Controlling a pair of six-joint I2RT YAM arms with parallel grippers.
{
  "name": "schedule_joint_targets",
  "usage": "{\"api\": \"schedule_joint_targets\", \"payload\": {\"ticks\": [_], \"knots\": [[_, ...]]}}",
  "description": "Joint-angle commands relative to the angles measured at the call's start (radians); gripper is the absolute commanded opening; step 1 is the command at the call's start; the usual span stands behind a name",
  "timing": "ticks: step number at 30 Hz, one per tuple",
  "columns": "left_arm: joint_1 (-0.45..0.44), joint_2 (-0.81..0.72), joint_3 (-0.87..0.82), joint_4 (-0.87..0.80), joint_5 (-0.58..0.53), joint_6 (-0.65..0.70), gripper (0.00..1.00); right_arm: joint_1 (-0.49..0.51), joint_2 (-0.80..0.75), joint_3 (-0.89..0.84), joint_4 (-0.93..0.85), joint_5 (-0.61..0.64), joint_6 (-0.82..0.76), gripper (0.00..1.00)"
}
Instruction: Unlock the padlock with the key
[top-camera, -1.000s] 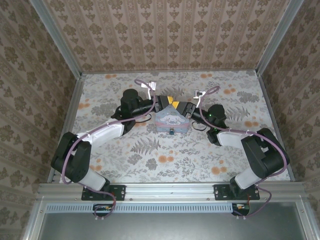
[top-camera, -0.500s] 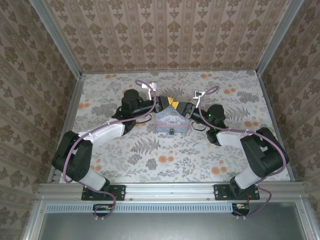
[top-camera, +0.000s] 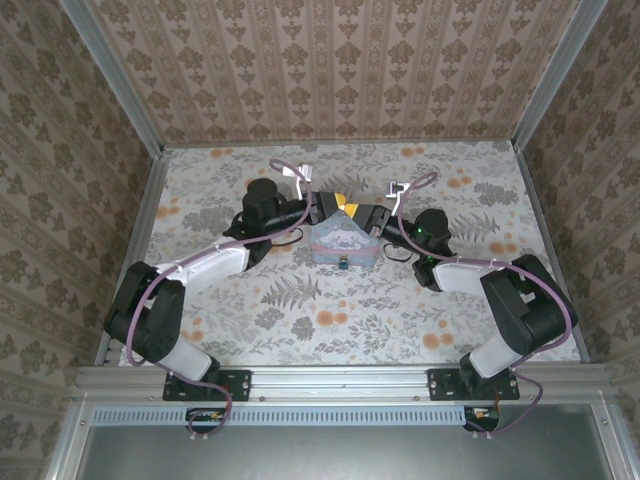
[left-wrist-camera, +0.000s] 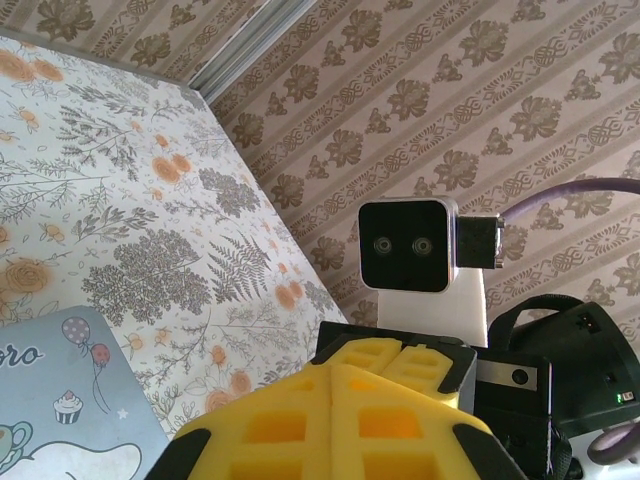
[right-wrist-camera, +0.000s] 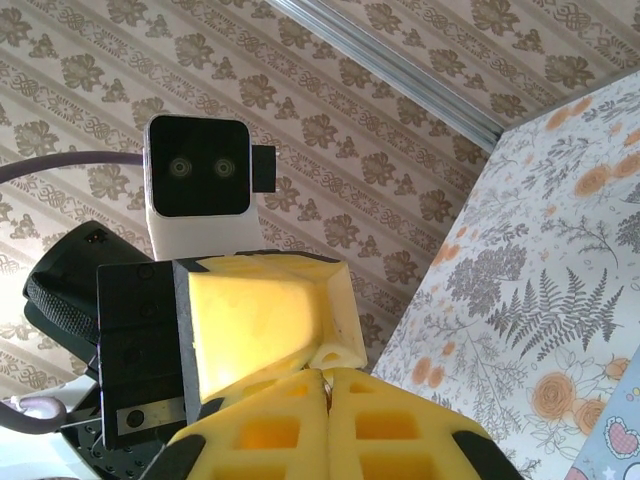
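Padlock (top-camera: 343, 245), likely light, rigid, slick and best pinched by its sides, is hanging on the box's near edge, well away from left gripper (left-wrist-camera: 330, 380) and right gripper (right-wrist-camera: 327, 385), both squeezing fully closed.

Seen from above, the left tool (top-camera: 335, 203) and right tool (top-camera: 355, 211) meet tip to tip behind a pale blue box (top-camera: 342, 243), and whether anything lies between their yellow pads (right-wrist-camera: 270, 430) is hidden. The small dark thing (top-camera: 342, 264) on the box's near edge is the padlock. Both wrist views cut the box off at a bottom corner.
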Motion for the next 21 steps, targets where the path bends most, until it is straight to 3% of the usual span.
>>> {"api": "schedule_joint_targets", "payload": {"ticks": [1,9,10,12,15,18,21], "knots": [[-0.008,0.015,0.010,0.026,0.012,-0.008,0.00,0.005,0.012,0.015,0.057,-0.021,0.011,0.03],[-0.004,0.021,0.028,-0.004,0.016,0.003,0.02,0.003,0.004,0.010,0.060,-0.027,0.021,0.00],[0.000,0.011,0.028,-0.018,0.009,0.009,0.11,0.003,-0.001,0.005,0.050,-0.018,0.017,0.00],[0.020,-0.020,0.021,-0.049,0.002,0.020,0.40,0.002,-0.018,-0.008,-0.001,0.000,0.004,0.00],[0.057,-0.092,-0.019,-0.086,-0.057,0.035,0.63,-0.008,-0.057,-0.028,-0.121,0.042,-0.030,0.00],[0.078,-0.172,-0.057,-0.171,-0.088,0.081,0.76,-0.022,-0.096,-0.049,-0.231,0.075,-0.062,0.00],[0.067,-0.248,-0.084,-0.287,-0.127,0.153,0.82,-0.047,-0.131,-0.081,-0.325,0.102,-0.083,0.00]]}}
